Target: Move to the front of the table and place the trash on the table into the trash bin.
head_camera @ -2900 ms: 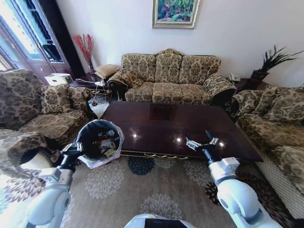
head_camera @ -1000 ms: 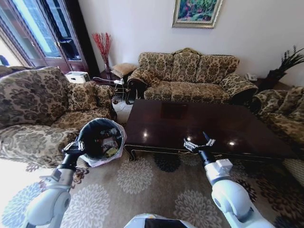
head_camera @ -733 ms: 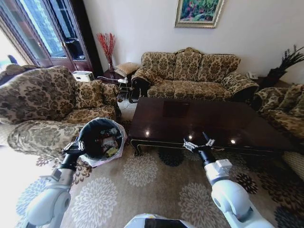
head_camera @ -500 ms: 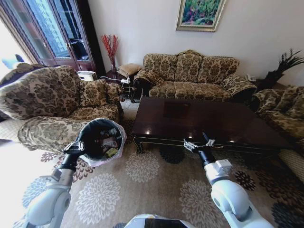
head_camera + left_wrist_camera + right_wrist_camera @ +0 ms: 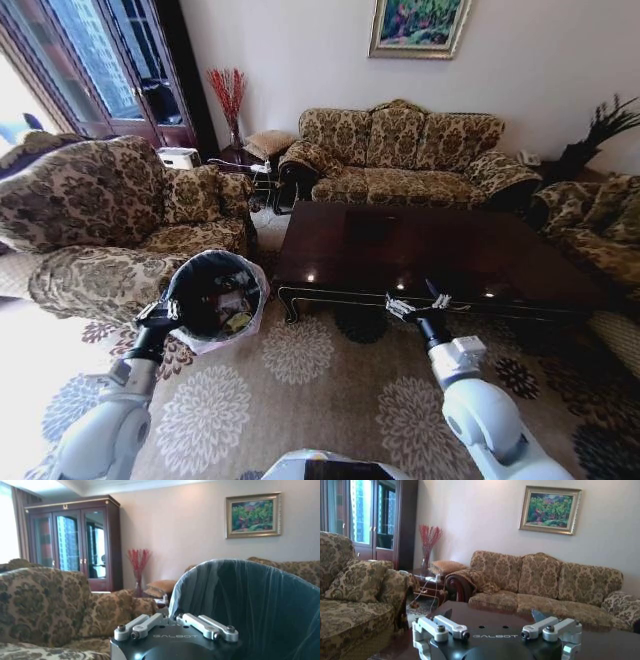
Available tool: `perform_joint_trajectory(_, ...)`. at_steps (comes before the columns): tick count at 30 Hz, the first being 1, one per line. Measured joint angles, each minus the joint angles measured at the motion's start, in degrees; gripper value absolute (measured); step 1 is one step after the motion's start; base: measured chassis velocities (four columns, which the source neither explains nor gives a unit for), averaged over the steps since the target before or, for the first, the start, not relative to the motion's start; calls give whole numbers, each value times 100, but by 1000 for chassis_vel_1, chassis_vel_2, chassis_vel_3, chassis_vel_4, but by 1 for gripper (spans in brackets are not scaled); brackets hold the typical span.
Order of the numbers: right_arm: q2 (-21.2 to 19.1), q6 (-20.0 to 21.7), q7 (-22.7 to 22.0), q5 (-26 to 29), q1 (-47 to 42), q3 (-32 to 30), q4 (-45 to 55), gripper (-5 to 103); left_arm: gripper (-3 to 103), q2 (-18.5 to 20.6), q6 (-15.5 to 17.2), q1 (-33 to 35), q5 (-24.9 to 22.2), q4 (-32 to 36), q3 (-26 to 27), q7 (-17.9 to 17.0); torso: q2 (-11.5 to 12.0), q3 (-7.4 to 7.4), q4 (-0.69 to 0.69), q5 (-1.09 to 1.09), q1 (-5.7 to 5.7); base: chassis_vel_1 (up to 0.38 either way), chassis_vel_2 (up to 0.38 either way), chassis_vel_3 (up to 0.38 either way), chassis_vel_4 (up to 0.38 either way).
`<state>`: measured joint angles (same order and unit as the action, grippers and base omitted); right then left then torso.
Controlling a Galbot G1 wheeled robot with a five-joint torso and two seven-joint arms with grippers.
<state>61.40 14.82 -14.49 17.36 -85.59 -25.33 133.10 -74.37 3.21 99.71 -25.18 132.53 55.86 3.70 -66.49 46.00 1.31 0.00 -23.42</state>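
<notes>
Backing off from worktop (image 5: 440,255), its top bare, robot now views it across rug; task looks near done. Left claw (image 5: 163,313) clamps rim of bin (image 5: 213,297), trash (image 5: 228,303) inside; right claw (image 5: 417,302) open, empty.

- table (image 5: 440,255): dark brown wood, glossy, with bright glints; gold trim along the apron
- trash bin (image 5: 214,296): black body; thin translucent whitish plastic liner, wrinkled, folded over the rim
- left gripper (image 5: 175,624): bare silvery metal links on a matt black housing
- right gripper (image 5: 416,303): the same metal links; smooth white plastic arm shell
- sofas (image 5: 405,150): woven floral cloth, matt
- carpet (image 5: 310,400): soft matt pile, flower-patterned
- cabinet (image 5: 75,543): dark polished wood, glass doors
</notes>
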Motion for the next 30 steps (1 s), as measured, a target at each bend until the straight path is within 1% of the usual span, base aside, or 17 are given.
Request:
perform_joint_trajectory(1, 0, 0, 0, 0, 0, 0, 0, 100, 3, 0, 0, 0, 0, 0, 0, 0, 0, 0, 0, 0, 0, 0, 0, 0, 0)
perform_joint_trajectory(4, 24, -24, 2, -21, -15, 1, -8, 100, 3, 75, 36, 60, -289, -104, 19, 371, 135, -66, -1, 0, 55, 0, 0, 0, 0)
perform_joint_trajectory(5, 24, -24, 2, -21, -15, 1, -8, 100, 3, 75, 36, 60, -289, -104, 19, 371, 135, -66, -1, 0, 55, 0, 0, 0, 0)
perform_joint_trajectory(6, 44, -33, 9, -39, -28, 2, -8, 100, 3, 112, 41, 74, -311, -175, 21, 484, 180, -92, -2, 0, 75, 0, 0, 0, 0)
perform_joint_trajectory(8, 88, -54, 36, -76, -62, 4, -8, 100, 3, 150, 54, 112, -313, -256, -17, 563, 257, -135, -1, 0, 110, 0, 0, 0, 0)
perform_joint_trajectory(10, 116, -64, 53, -96, -84, -2, 0, 100, 3, 151, 56, 117, -290, -286, -43, 573, 294, -155, -1, 0, 129, 0, 0, 0, 0)
perform_joint_trajectory(13, 192, -97, 158, -131, -205, -102, 182, 100, 3, 112, 81, 127, -94, -382, -122, 573, 416, -225, 0, 0, 188, 0, 0, 0, 0)
perform_joint_trajectory(17, 228, -102, 204, -135, -302, -210, 360, 100, 3, 92, 131, 133, 32, -449, -165, 563, 504, -270, 0, -1, 226, 0, 0, 0, 0)
perform_joint_trajectory(20, 269, -23, 224, -89, -559, -545, 716, 100, 3, 114, 219, 112, 93, -499, -164, 532, 632, -341, 2, 1, 281, 0, 0, 0, 0)
perform_joint_trajectory(21, 269, -23, 224, -89, -559, -545, 716, 100, 3, 114, 219, 112, 93, -499, -164, 532, 632, -341, 2, 1, 281, 0, 0, 0, 0)
perform_joint_trajectory(23, 269, -69, 340, 78, -957, -1008, 874, 100, 3, 136, 232, 92, 91, -516, -149, 514, 701, -380, 0, 0, 314, 0, 0, 0, 0)
perform_joint_trajectory(24, 277, -177, 569, 239, -1250, -1468, 878, 100, 3, 144, 233, 85, 87, -522, -144, 503, 742, -401, -1, 1, 335, 0, 0, 0, 0)
perform_joint_trajectory(25, 277, -177, 569, 239, -1250, -1468, 878, 100, 3, 144, 233, 85, 87, -522, -144, 503, 742, -401, -1, 1, 335, 0, 0, 0, 0)
perform_joint_trajectory(26, 291, -372, 890, 426, -1531, -2012, 797, 100, 3, 150, 233, 78, 81, -535, -145, 499, 783, -424, -2, -1, 355, 0, 0, 0, 0)
perform_joint_trajectory(28, 315, -841, 1416, 653, -1859, -2779, 473, 100, 3, 165, 232, 65, 74, -575, -156, 495, 847, -459, -3, 0, 384, 0, 0, 0, 0)
perform_joint_trajectory(29, 340, -1111, 1631, 731, -1950, -3056, 253, 100, 3, 181, 231, 44, 72, -613, -181, 495, 890, -483, -1, 1, 403, 0, 0, 0, 0)
perform_joint_trajectory(30, 340, -1111, 1631, 731, -1950, -3056, 253, 100, 3, 181, 231, 44, 72, -613, -181, 495, 890, -483, -1, 1, 403, 0, 0, 0, 0)
